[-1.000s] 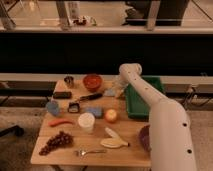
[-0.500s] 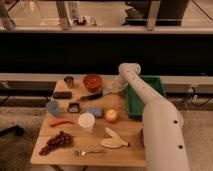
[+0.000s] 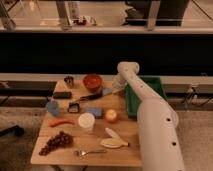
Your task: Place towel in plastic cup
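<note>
A small pale blue-grey towel [image 3: 106,92] lies on the wooden table [image 3: 125,152], just right of the orange bowl [image 3: 92,81]. My gripper [image 3: 114,89] is at the towel's right edge, low over the table; the white arm reaches to it from the lower right. A white cup [image 3: 86,121] stands at the table's middle front. A blue cup [image 3: 52,107] stands at the left. The gripper appears to hold the towel.
A green tray [image 3: 146,95] sits at the table's right edge, under the arm. Also on the table are a small metal cup [image 3: 68,80], a black scoop [image 3: 75,106], a blue sponge [image 3: 94,111], an apple [image 3: 111,115], a red chili [image 3: 61,121], grapes [image 3: 55,142], a fork [image 3: 90,151] and a banana [image 3: 114,141].
The arm's thick lower part has shifted a little to the left and nearer the camera. The gripper stays by the towel. The table's objects have not moved.
</note>
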Tool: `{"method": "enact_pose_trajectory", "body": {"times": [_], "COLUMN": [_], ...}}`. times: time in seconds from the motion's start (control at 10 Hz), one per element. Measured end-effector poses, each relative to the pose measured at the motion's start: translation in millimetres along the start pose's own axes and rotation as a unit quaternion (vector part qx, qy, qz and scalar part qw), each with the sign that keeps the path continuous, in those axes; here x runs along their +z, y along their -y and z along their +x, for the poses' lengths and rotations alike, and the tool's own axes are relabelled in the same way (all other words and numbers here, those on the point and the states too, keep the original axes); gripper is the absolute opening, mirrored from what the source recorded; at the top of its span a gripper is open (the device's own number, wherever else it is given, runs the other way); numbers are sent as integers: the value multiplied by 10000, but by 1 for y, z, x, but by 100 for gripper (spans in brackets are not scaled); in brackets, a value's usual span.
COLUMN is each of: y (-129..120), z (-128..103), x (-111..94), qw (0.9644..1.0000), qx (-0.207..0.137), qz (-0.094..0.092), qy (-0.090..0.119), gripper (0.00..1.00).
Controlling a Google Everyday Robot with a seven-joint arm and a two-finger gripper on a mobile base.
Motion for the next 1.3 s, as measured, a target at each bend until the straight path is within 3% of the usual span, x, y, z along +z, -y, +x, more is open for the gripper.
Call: {"method": "enact_pose_trajectory", "body": {"times": [0.3,0.5,0.9,1.3], "y": [-4,-5,-2,-3], "z": [-5,-13,-53,-77], "x": [-5,-34,-105,-131], "qw": [10000,9995,9964,9942], "qx": [-26,-54,-213,-335], "qz": [24,277,783,1002], "qy": [-33,-154,-233,-196], "gripper": [5,5,5,5]}}
